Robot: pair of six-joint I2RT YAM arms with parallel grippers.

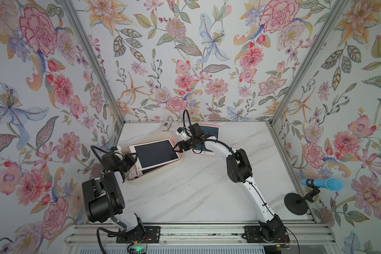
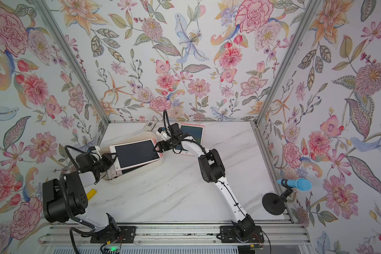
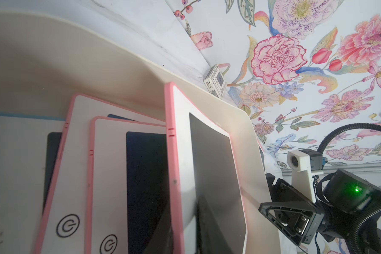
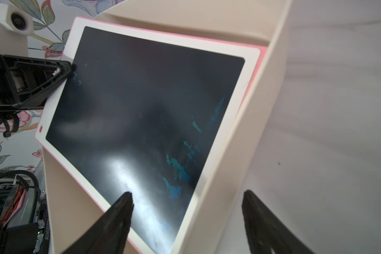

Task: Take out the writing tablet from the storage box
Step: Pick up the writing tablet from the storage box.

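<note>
1. Grip status: your left gripper is clamped on the end of the writing tablet nearest the left arm. The right wrist view shows one finger at the edge of the screen.
2. Your right gripper stands at the opposite end with its jaws wide apart. One fingertip is over the screen and the other is outside the box wall. I cannot tell whether either touches.
3. Your tablet, pink-edged with a white frame and dark screen, hangs tilted over the storage box, not yet clear of it.
4. Under it, the left wrist view shows two more pink tablets and a blue-edged tablet lying in the box.
5. Outside the box, another pink tablet lies on the marble table behind your right arm. A small card sits at the back wall, and a blue microphone stands at the right edge.
</note>
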